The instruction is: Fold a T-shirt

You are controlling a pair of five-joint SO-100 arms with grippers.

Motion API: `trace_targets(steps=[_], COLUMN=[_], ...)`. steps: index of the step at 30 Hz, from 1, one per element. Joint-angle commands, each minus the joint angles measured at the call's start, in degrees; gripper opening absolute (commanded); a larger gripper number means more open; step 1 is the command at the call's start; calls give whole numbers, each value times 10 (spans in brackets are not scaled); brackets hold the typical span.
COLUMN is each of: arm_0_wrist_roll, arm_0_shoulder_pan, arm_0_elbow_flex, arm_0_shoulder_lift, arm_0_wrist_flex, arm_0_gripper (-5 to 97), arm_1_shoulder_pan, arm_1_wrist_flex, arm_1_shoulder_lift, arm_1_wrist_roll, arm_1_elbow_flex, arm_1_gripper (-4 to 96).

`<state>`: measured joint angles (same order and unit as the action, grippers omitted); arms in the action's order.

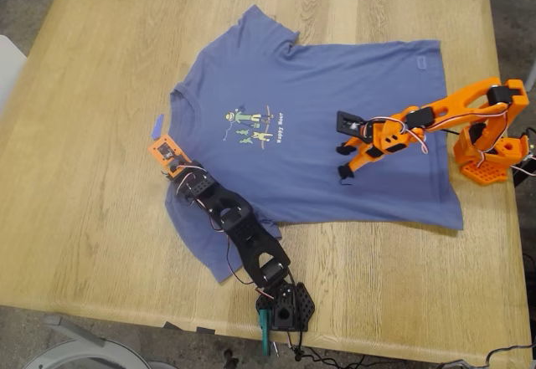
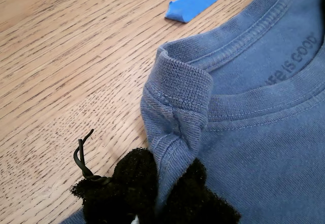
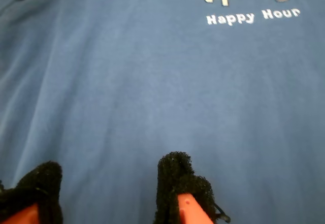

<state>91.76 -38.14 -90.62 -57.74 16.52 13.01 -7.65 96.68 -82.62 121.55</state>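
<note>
T-shirt (image 1: pixel 335 118) flat on table (image 1: pixel 92 176), both grippers at it.
Exterior: black arm at collar, orange arm past the print. First wrist: my first gripper (image 2: pixel 162 193) clamped on collar fold; neck label "LIFE IS GOOD" (partly cut off), blue tape (image 2: pixel 200 1) beside collar. Second wrist: my second gripper (image 3: pixel 109 186) spread apart over fabric below "Happy Hour".

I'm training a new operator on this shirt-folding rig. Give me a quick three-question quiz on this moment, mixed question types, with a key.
1. True or false: my first gripper has pinched the T-shirt at its collar.
2. My second gripper is: A) open above the shirt body, B) shut on a sleeve, C) off the table.
3. Fill in: the scrap of blue tape lies on the ____ beside the collar.

Key: 1 true; 2 A; 3 table.
</note>
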Motion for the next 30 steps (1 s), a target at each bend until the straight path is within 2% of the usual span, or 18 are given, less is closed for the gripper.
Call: trace_targets(steps=[1, 10, 17, 24, 30], arm_0_wrist_roll=[8, 6, 7, 7, 5], arm_0_shoulder_pan=[28, 32, 41, 42, 40], arm_0_elbow_flex=[-24, -40, -58, -85, -105], arm_0_shoulder_lift=[-9, -12, -19, -43, -59], arm_0_wrist_flex=[-2, -17, -32, -40, -46], arm_0_gripper=[-1, -1, -1, -1, -1], arm_1_shoulder_pan=[7, 20, 32, 20, -6], arm_1_wrist_flex=[15, 27, 58, 70, 65], arm_1_shoulder_lift=[-18, -74, -116, -155, -169], arm_1_wrist_roll=[1, 18, 54, 59, 37], arm_1_elbow_flex=[-59, -103, -111, -129, -137], arm_1_gripper=[333, 343, 349, 355, 357])
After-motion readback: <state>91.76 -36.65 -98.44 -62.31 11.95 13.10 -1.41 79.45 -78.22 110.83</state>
